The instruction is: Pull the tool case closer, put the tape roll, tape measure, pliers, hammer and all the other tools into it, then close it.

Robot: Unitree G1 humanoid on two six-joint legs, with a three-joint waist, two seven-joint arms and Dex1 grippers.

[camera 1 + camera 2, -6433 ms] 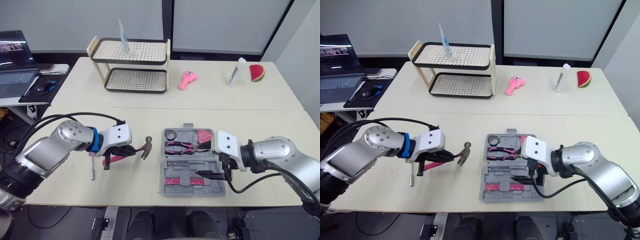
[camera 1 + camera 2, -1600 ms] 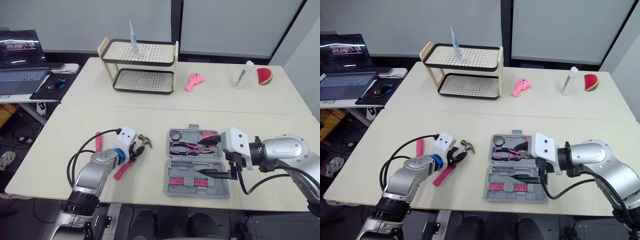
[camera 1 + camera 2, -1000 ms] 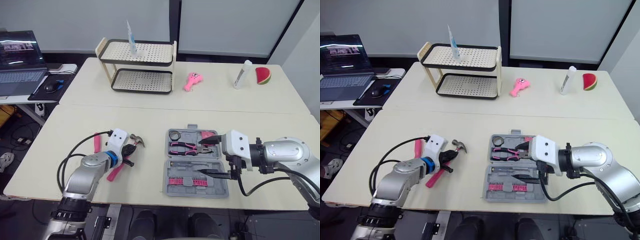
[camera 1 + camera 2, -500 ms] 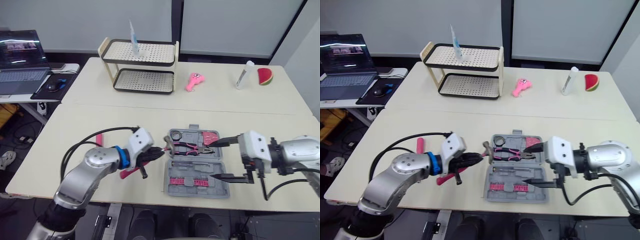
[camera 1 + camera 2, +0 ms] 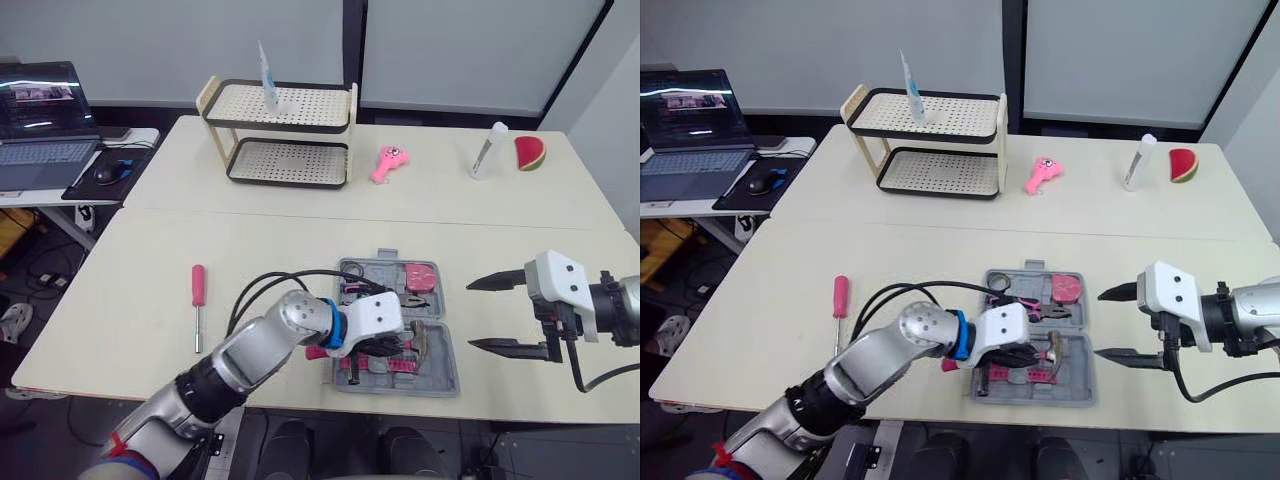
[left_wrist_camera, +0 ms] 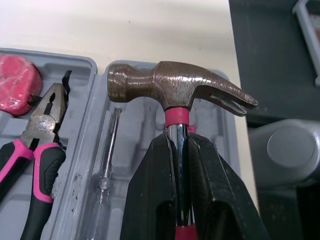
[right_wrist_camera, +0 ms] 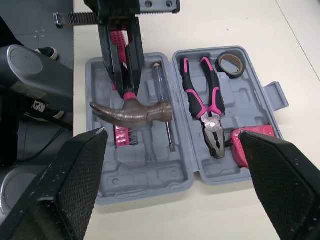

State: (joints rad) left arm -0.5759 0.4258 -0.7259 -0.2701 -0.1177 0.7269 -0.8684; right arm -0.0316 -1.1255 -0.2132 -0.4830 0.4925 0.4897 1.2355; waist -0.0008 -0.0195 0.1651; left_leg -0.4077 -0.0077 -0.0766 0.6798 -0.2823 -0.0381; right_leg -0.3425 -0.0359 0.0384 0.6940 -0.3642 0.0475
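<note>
The grey tool case (image 5: 447, 372) lies open near the table's front edge. Its far half holds the tape roll (image 7: 230, 62), the pink-handled pliers (image 7: 202, 100) and the red tape measure (image 5: 420, 277). A thin screwdriver (image 7: 162, 105) lies in the near half. My left gripper (image 5: 392, 345) is shut on the hammer's shaft, just below the head (image 6: 175, 85), and holds it low over the near half. My right gripper (image 5: 469, 316) stands open to the right of the case, with nothing in it. A pink-handled screwdriver (image 5: 198, 300) lies on the table at the left.
A two-tier rack (image 5: 280, 130) stands at the back left. Further right along the back are a pink toy (image 5: 388, 162), a white bottle (image 5: 484, 148) and a watermelon slice (image 5: 529, 152). A laptop (image 5: 40, 120) sits on a side table at the far left.
My left gripper has carried the hammer rightward from the case's left edge to over its near half. My right gripper has drawn back to the right, off the case.
</note>
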